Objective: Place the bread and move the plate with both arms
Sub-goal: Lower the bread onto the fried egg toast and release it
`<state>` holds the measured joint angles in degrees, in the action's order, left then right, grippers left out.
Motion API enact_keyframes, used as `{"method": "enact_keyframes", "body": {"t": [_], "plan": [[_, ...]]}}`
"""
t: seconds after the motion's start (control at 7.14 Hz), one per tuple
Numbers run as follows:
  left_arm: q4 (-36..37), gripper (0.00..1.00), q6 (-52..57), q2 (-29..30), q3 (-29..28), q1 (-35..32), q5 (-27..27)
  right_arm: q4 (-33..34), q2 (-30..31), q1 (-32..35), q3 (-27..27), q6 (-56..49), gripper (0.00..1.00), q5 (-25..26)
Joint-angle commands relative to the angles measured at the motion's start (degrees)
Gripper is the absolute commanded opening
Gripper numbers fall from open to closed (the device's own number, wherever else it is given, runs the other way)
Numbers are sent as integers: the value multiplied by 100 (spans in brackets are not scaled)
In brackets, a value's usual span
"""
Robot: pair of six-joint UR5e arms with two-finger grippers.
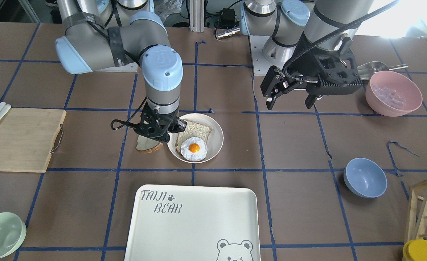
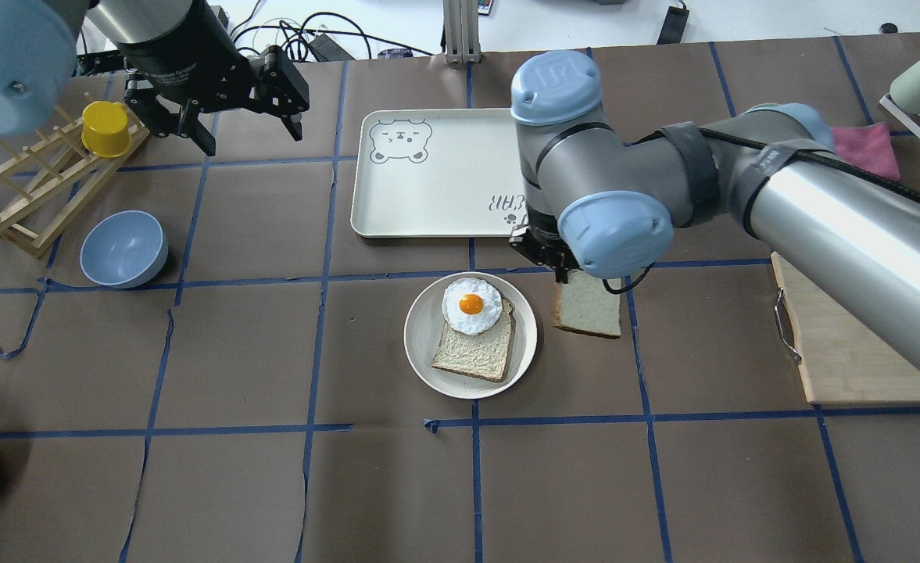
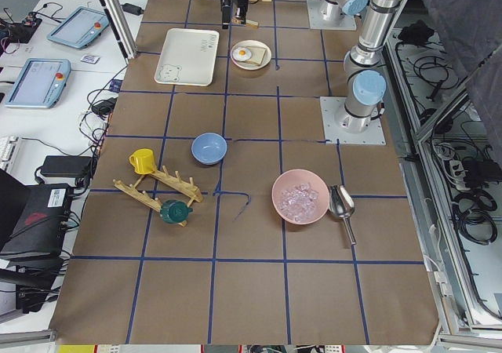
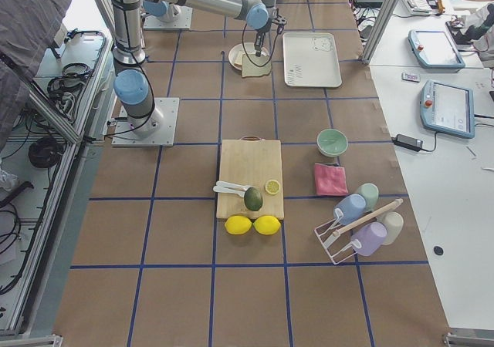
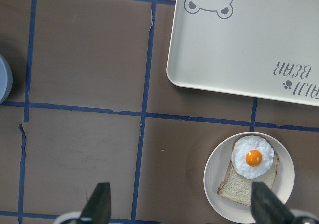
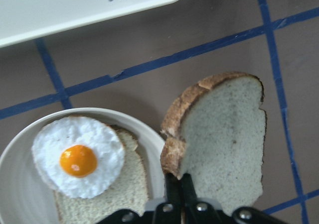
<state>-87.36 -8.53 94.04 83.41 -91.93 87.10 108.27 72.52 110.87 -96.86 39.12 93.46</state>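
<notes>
Pinching the thick, dark-crusted pale bread slice (image 6: 224, 139) between closed jaws, my right gripper (image 6: 179, 179) holds it just right of the round cream-white plate (image 2: 420, 360). My left gripper (image 2: 248, 133) hangs wide open, empty.

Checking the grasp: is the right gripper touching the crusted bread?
Touching. The right wrist view shows the right gripper shut on the bread at its crust edge.
</notes>
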Motion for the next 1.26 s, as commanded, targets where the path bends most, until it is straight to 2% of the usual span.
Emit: {"method": "enact_keyframes", "body": {"t": [0.0, 0.28, 1.12], "plan": [[0, 100, 0, 0, 0, 17, 0, 18, -221, 531, 273, 901, 0, -292], [0, 100, 0, 0, 0, 8, -9, 123, -361, 576, 300, 1167, 0, -442], [0, 100, 0, 0, -9, 26, -26, 203, -538, 576, 247, 1316, 0, -452]]}}
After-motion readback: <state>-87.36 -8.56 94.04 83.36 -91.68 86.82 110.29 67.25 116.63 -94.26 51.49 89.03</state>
